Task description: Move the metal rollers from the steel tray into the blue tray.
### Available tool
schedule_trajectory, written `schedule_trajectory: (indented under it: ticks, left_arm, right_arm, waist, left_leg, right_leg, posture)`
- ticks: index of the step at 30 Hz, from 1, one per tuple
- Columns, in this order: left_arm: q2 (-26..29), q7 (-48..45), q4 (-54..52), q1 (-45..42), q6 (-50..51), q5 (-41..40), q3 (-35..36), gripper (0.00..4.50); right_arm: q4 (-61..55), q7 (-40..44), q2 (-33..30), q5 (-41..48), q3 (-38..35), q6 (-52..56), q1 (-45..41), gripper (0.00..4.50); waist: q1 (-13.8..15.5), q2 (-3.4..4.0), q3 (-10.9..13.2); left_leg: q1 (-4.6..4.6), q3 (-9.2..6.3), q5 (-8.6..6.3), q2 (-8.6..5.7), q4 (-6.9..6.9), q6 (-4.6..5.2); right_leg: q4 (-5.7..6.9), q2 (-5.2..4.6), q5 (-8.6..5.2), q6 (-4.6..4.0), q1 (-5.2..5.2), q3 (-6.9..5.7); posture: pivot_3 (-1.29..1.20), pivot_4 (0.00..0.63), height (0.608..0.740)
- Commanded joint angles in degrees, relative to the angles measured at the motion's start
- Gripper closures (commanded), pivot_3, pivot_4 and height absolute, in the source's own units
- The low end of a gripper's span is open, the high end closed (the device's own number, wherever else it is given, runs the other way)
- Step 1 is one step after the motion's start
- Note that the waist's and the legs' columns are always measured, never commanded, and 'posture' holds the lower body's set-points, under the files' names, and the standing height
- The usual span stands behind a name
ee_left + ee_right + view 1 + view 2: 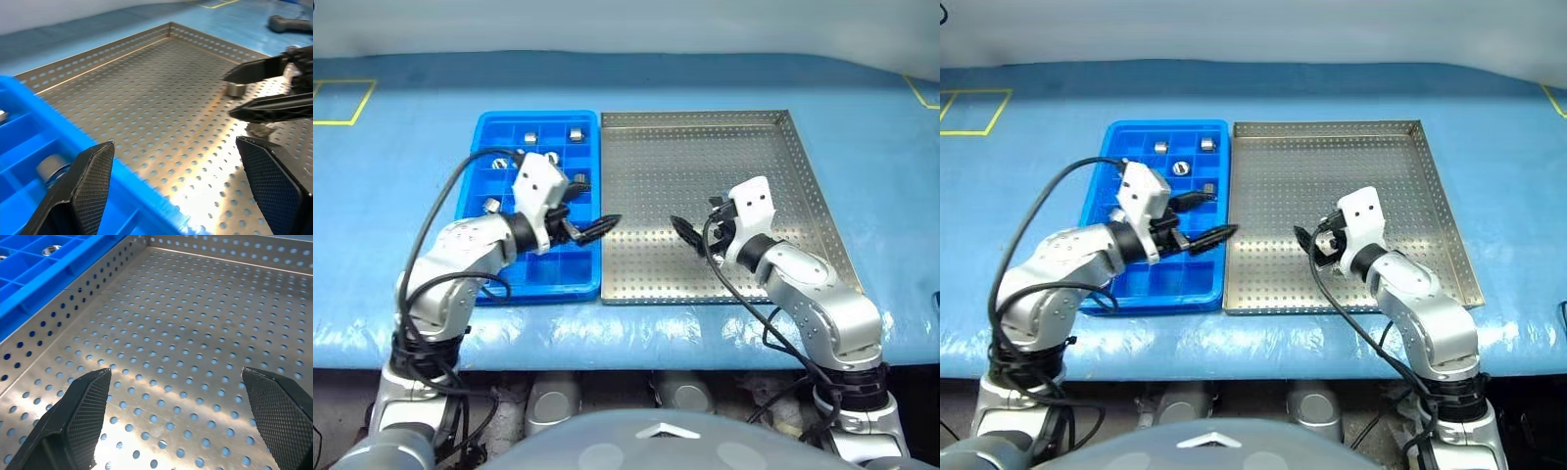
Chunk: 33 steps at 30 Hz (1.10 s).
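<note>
The steel tray [705,162] lies right of the blue tray [536,118] on the table. Several metal rollers [575,133] sit in the blue tray's far compartments, and the left wrist view has one [49,167] close by. My left gripper [1217,213] is open and empty, over the blue tray's right edge, pointing towards the steel tray. My right gripper [690,223] is open and empty, low over the steel tray's near middle, facing the left one. In the left wrist view a roller [236,89] rests on the steel floor by the right gripper's fingers [254,72].
A light-blue cover [391,284] spreads over the table, with yellow tape marks at the far left [342,103] and far right [925,93]. The table's front edge runs just below both trays. A dark object [288,22] lies to the right of the steel tray.
</note>
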Motion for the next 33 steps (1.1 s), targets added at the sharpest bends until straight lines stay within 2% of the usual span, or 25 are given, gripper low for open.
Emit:
schedule_trajectory:
  ticks: [1, 10, 15, 22, 29, 33]
  left_arm:
    - [0.18, -2.67, -0.10, -0.89, -1.83, -1.19, -2.97, 0.19]
    - [2.33, -8.24, 0.63, -0.69, -3.87, -0.68, -9.99, 0.19]
    - [3.17, -9.08, 1.99, -1.64, -5.05, 1.18, -12.87, 0.19]
    - [2.92, -9.52, 1.60, -1.82, -5.84, 1.49, -14.91, 0.19]
    - [2.87, -9.46, 2.07, -2.10, -6.19, 1.98, -15.96, 0.19]
    - [2.85, -9.47, 2.43, -2.56, -6.37, 2.09, -15.95, 0.17]
  right_arm:
    - [-2.33, -0.50, 1.11, 1.06, -2.08, 0.58, 0.22, 0.00]
    - [1.81, -1.14, 3.94, 2.91, -5.91, 1.95, -0.60, 0.00]
    - [4.98, -3.09, 4.71, 1.32, -5.58, 3.41, -1.86, 0.00]
    - [0.08, -7.30, 4.60, -1.27, -4.20, 7.24, 3.26, 0.00]
    - [-2.55, -7.69, 7.06, -0.42, -3.08, 9.93, 6.99, 0.00]
    - [-1.34, -8.40, 8.34, -1.28, -3.31, 10.09, 6.95, 0.85]
  waist:
    - [-0.53, 0.01, 0.00]
    - [-1.13, 0.01, 0.00]
    - [-1.21, 0.02, 0.00]
    - [-0.96, 0.03, 0.00]
    - [-1.11, 0.04, -0.01]
    - [-1.14, 0.03, -0.01]
  left_leg:
    - [0.01, 0.00, 0.00, 0.01, 0.00, 0.00]
    - [0.02, 0.02, 0.00, -0.01, 0.05, 0.00]
    - [0.03, 0.03, 0.00, -0.01, 0.04, 0.00]
    - [0.00, 0.03, 0.00, -0.01, -0.02, 0.01]
    - [0.06, 0.03, 0.00, 0.01, -0.01, 0.01]
    - [0.06, 0.05, 0.00, 0.00, 0.01, 0.01]
  right_leg:
    - [0.01, 0.02, 0.00, 0.00, 0.00, 0.00]
    - [0.02, 0.00, 0.00, 0.01, 0.02, 0.03]
    - [0.02, 0.01, -0.01, 0.01, 0.02, 0.04]
    - [-0.02, 0.00, -0.02, -0.02, 0.00, 0.04]
    - [0.02, 0.01, -0.03, -0.01, 0.01, 0.04]
    - [0.01, 0.00, -0.03, -0.01, 0.02, 0.04]
  posture:
    - [-0.05, 0.150, 0.740]
    - [-0.07, 0.150, 0.740]
    - [-0.06, 0.150, 0.740]
    - [-0.05, 0.150, 0.740]
    - [-0.06, 0.150, 0.740]
    - [-0.06, 0.150, 0.740]
